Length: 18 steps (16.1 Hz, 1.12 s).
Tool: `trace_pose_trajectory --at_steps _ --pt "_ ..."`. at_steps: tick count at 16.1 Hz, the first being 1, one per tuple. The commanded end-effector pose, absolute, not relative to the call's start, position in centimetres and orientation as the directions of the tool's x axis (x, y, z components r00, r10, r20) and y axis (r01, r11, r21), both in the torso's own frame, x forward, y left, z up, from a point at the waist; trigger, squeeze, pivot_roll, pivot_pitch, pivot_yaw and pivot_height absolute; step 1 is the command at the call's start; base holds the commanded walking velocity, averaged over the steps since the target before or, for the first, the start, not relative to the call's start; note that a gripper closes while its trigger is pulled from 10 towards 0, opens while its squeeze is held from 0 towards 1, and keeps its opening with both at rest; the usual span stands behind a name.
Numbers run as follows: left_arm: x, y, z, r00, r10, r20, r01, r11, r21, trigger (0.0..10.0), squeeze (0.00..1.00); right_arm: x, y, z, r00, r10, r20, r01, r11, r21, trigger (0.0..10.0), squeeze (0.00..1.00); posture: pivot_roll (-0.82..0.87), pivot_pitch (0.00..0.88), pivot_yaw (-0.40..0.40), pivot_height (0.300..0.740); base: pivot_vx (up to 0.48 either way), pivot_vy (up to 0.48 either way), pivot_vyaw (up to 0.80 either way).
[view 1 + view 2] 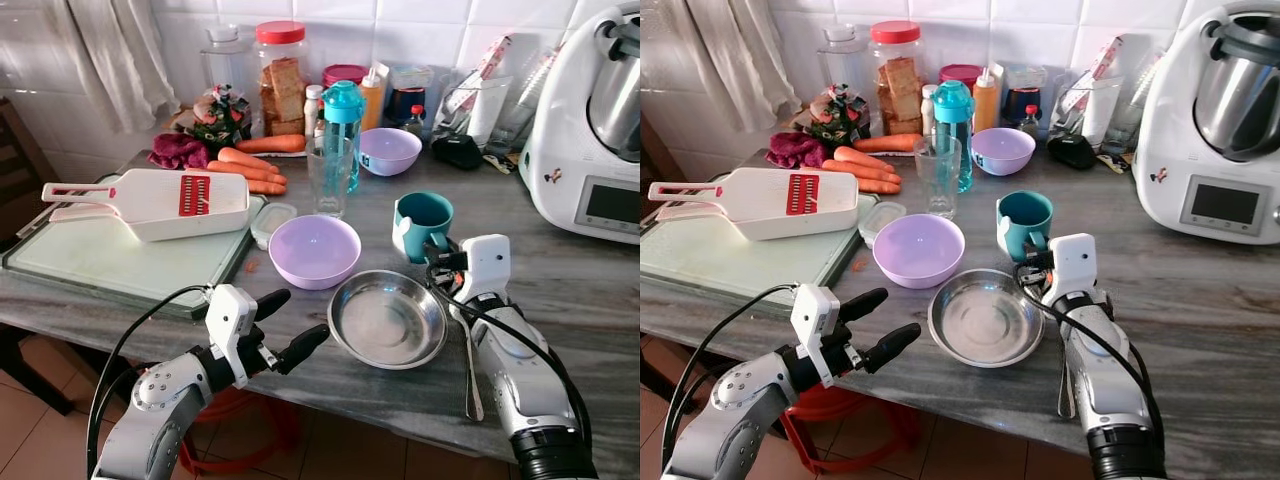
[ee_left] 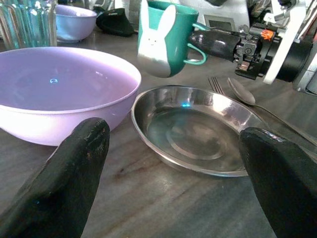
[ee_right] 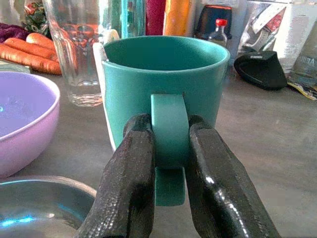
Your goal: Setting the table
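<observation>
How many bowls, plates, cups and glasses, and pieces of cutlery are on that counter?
Lilac bowls: 2, one near, one by the jars
Steel plate: 1
Teal mug: 1, gripped at its handle by the right gripper
Clear glass: 1
Cutlery: 2, fork and spoon
Total: 7

The steel plate [image 1: 388, 319] is set near the counter's [image 1: 590, 280] front edge, with the bowl [image 1: 314, 250] just behind and to its left — the two nearly touching. The mug [image 1: 423, 224] is found right behind the plate, a fork and spoon [image 1: 471, 370] laid along the plate's right. A glass [image 1: 330, 177] is placed behind the bowl, a cutting board [image 1: 90, 262] off to the left — a slicer [image 1: 150, 203] rested on it.
</observation>
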State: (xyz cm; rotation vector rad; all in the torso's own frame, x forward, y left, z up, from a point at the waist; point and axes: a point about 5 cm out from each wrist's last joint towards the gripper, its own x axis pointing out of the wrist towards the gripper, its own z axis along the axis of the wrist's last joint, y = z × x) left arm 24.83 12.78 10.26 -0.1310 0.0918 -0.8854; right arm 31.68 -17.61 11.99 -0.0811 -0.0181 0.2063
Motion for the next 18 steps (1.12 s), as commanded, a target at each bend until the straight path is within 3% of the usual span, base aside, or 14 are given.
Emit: trace_pose_trajectory --at_steps 1,6,8,11,12,13,18 --pt "24.7 12.6 10.8 0.605 -0.796 -0.018 0.787 0.602 -0.135 10.0 0.0 31.7 -17.7 11.9 0.978 0.209 0.018 -0.206 0.975 -0.085 10.0 0.0 -0.05 0.0 0.025 0.74 0.0 0.0 0.0" --pt "24.7 12.4 10.9 0.598 -0.802 -0.013 0.793 0.593 -0.139 10.0 0.0 31.4 -17.6 10.9 0.977 0.214 -0.001 -0.214 0.975 -0.063 10.0 0.0 -0.05 0.0 0.028 0.74 0.0 0.0 0.0" --pt "24.7 12.4 10.9 0.598 -0.801 -0.014 0.792 0.594 -0.137 10.0 0.0 31.4 -17.5 10.7 0.976 0.217 -0.004 -0.217 0.974 -0.06 10.0 0.08 -0.05 0.0 0.029 0.74 0.0 0.0 0.0" --pt "24.5 12.4 10.9 0.598 -0.802 -0.015 0.793 0.594 -0.138 10.0 0.0 31.3 -17.5 10.2 0.974 0.224 -0.016 -0.225 0.973 -0.045 10.0 0.07 -0.04 0.0 0.031 0.74 0.0 0.0 0.0" --pt "24.5 12.4 10.9 0.597 -0.802 -0.017 0.793 0.593 -0.138 10.0 0.0 31.3 -17.4 10.1 0.974 0.227 -0.021 -0.228 0.973 -0.039 10.0 0.34 -0.04 0.0 0.032 0.74 0.0 0.0 0.0" --pt "24.5 12.4 10.9 0.596 -0.803 -0.018 0.794 0.593 -0.137 10.0 0.0 31.3 -17.4 10.1 0.974 0.226 -0.021 -0.227 0.973 -0.041 10.0 1.0 -0.04 0.0 0.032 0.74 0.0 0.0 0.0" --pt "24.6 12.4 10.9 0.596 -0.803 -0.022 0.794 0.593 -0.131 10.0 0.0 31.4 -17.6 10.0 0.976 0.215 -0.019 -0.216 0.976 -0.039 10.0 1.0 -0.04 0.0 0.035 0.74 0.0 0.0 0.0"
